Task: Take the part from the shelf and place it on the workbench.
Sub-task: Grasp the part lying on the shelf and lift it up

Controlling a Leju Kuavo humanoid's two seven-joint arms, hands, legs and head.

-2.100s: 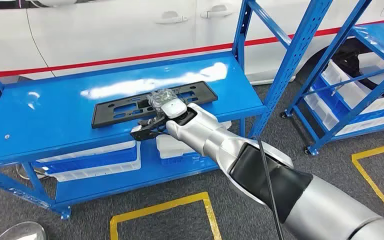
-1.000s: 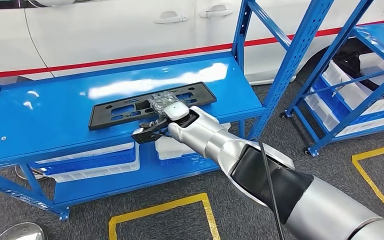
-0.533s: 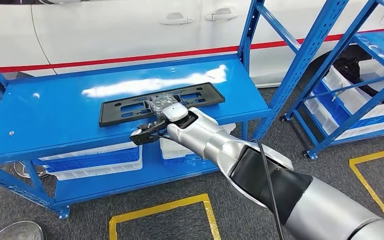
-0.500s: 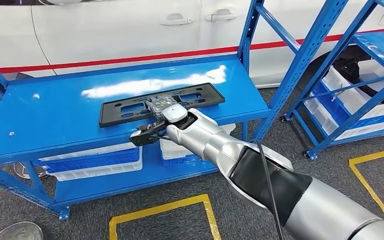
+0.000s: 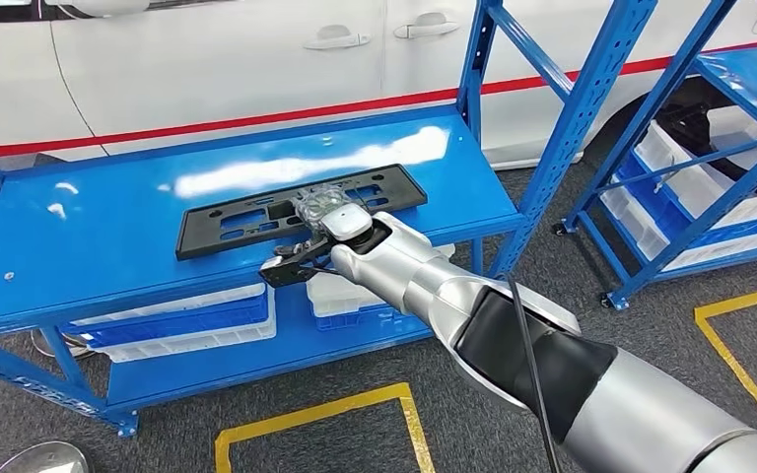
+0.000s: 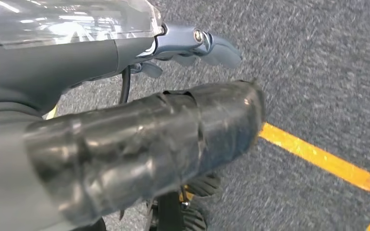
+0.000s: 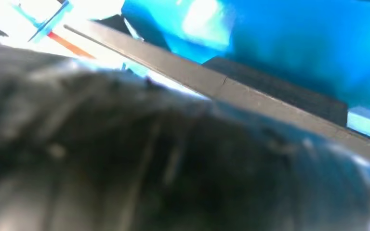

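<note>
Black licence-plate bracket (image 5: 296, 209) flat at counter (image 5: 99, 236) centre: light, stiff; right robot hand (image 5: 301, 254) grips near edge.

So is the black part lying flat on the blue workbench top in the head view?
Yes, the black part lies flat along the workbench top, with the right hand at its near edge.
</note>
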